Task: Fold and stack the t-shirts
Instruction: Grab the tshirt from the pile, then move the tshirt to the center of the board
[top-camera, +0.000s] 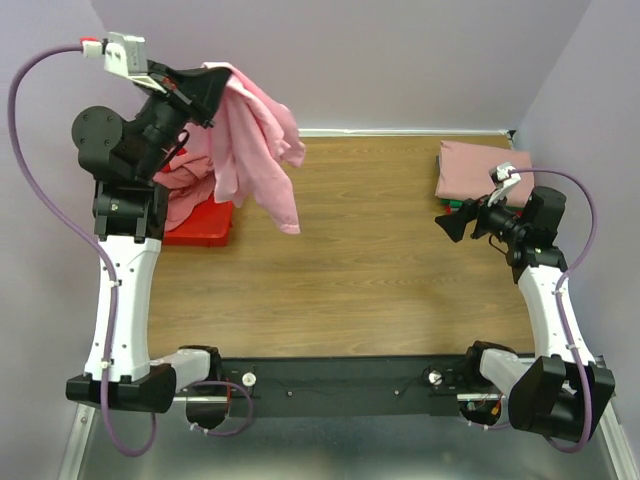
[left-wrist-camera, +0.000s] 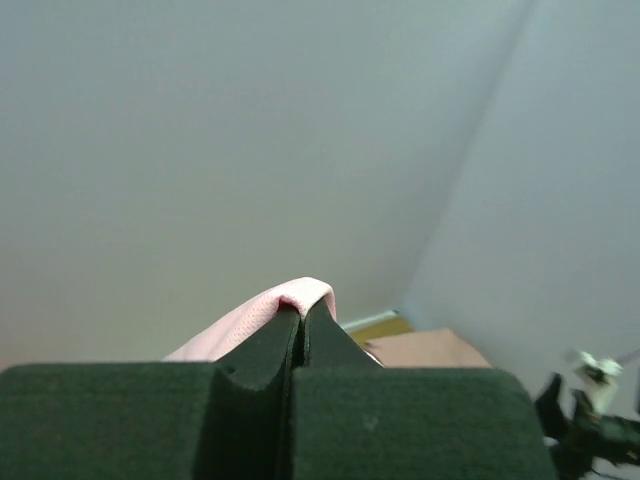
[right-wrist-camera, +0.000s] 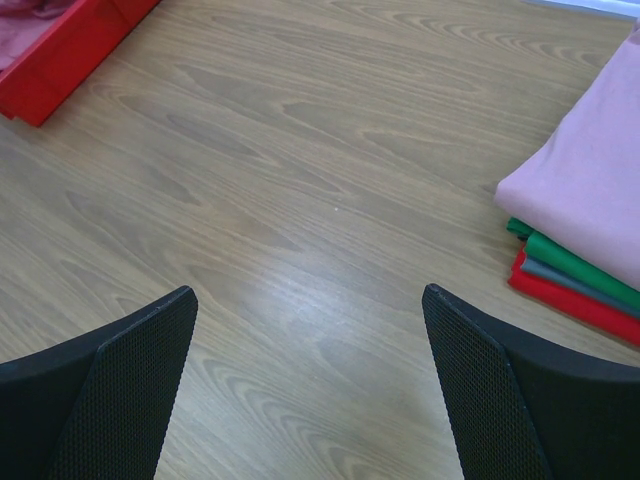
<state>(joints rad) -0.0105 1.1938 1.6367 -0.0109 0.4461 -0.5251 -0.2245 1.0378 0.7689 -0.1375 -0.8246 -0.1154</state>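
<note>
Showing bare table (top-camera: 380, 280) across the whole middle and along the near edge, leaving free passage there. Blocking the far left corner with a red bin (top-camera: 205, 225) and a pink shirt (top-camera: 250, 140) hanging above it from the raised left gripper (top-camera: 205, 95), pinched tight, trailing down over the wood just right of the bin. Crowding the far right corner with a folded stack (top-camera: 475, 170), the right gripper (top-camera: 452, 225) hovering just beside it, spread wide.

Bubblegum pink on the soft hanging cloth t-shirt (top-camera: 255, 140). Red on the rectangular plastic bin (top-camera: 205, 225). Brown wood grain across the flat table (top-camera: 380, 280). Folded cloth stack (right-wrist-camera: 590, 200) in 4 bands: dusty rose, green, grey-teal, red.
</note>
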